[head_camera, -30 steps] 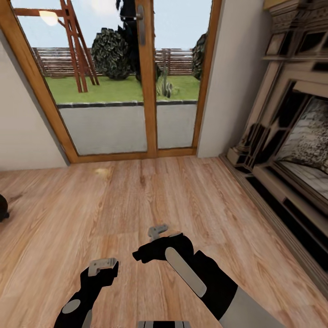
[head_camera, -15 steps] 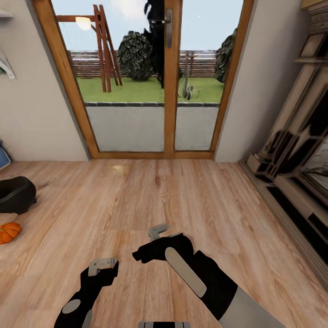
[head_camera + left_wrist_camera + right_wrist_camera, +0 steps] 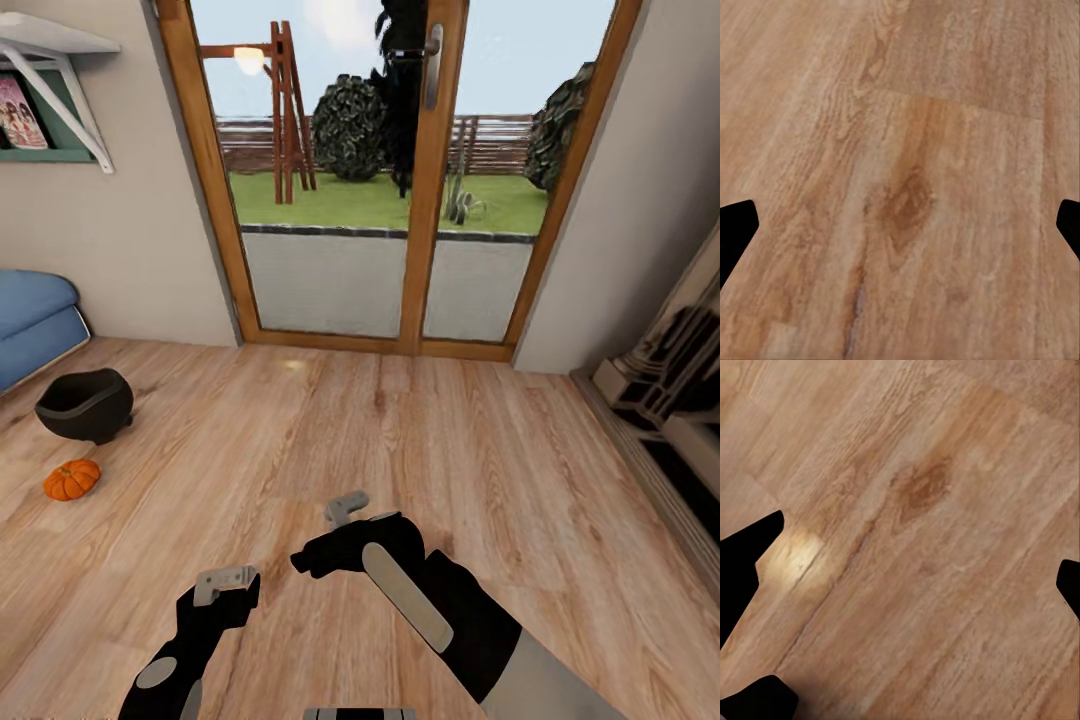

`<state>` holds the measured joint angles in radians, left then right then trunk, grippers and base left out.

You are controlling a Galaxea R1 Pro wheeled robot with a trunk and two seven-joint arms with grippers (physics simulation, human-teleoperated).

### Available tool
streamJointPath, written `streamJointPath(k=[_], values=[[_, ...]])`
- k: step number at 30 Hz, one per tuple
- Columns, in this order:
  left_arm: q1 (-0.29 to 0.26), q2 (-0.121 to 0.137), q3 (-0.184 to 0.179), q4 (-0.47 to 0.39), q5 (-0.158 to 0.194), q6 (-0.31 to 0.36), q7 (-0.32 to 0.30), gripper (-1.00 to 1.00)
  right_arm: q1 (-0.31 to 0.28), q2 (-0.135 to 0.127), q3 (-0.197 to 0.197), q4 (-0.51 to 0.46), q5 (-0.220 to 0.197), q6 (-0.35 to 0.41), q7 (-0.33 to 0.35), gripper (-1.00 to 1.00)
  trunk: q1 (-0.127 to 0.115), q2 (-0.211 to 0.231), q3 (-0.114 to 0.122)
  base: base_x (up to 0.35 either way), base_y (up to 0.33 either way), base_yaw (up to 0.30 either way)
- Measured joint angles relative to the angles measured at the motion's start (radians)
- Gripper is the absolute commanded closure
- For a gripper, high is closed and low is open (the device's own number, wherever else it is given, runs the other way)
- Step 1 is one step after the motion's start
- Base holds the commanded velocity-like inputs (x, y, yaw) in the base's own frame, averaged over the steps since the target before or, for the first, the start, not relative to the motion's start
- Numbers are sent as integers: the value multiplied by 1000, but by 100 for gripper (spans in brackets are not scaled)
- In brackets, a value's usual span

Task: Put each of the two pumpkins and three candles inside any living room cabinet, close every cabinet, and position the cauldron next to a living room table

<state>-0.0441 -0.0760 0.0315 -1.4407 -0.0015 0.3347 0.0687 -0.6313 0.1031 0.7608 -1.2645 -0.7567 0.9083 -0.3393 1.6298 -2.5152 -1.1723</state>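
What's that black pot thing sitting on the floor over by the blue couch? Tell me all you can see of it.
The cauldron is a small, round, glossy black pot with a wide open mouth and a thick rim, looking like smooth dark metal. It stands upright on the wood plank floor, tilted a little if at all, and its inside looks dark. The blue sofa lies just beyond it, and a small orange pumpkin sits on the floor close by, apart from it. Nothing else touches it.

The cauldron (image 3: 86, 403) stands on the floor (image 3: 400, 450) at far left, just before the sofa (image 3: 30, 320); a pumpkin (image 3: 71, 479) lies near it, closer in; glass doors (image 3: 400, 180) behind.
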Motion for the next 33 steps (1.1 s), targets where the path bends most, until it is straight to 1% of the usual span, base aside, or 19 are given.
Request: streamJointPath(k=[4, 10, 27, 29, 30, 33], values=[[0, 0, 0, 0, 0, 0, 0, -100, 0, 0, -1, -1, 0, 0, 1, -100, 0, 0, 1, 174, -195, 145], [0, 0, 0, 1, 0, 0, 0, -100, 0, -1, -2, 2, -1, 1, 5, -100, 0, 0, 2, 158, -138, 27], [-1, -4, 5, 2, 0, 9, 7, -100, 0, -3, -13, -3, -11, 0, 12, -100, 0, 0, 2, 17, -11, 2], [-2, -6, 5, 2, 8, 12, 11, -100, 0, -3, -16, -3, -12, 0, 10, -100, 0, 0, 6, 0, 0, 0], [-2, -6, 5, 3, 25, 18, 18, -100, 0, -3, -18, -2, -12, 1, 8, -100, -1, 0, 10, 0, 0, 0], [-3, -3, 4, 6, 57, 34, 39, -100, 0, -4, -20, -1, -8, 3, 3, -100, -2, 1, 21, 0, 0, 0]])
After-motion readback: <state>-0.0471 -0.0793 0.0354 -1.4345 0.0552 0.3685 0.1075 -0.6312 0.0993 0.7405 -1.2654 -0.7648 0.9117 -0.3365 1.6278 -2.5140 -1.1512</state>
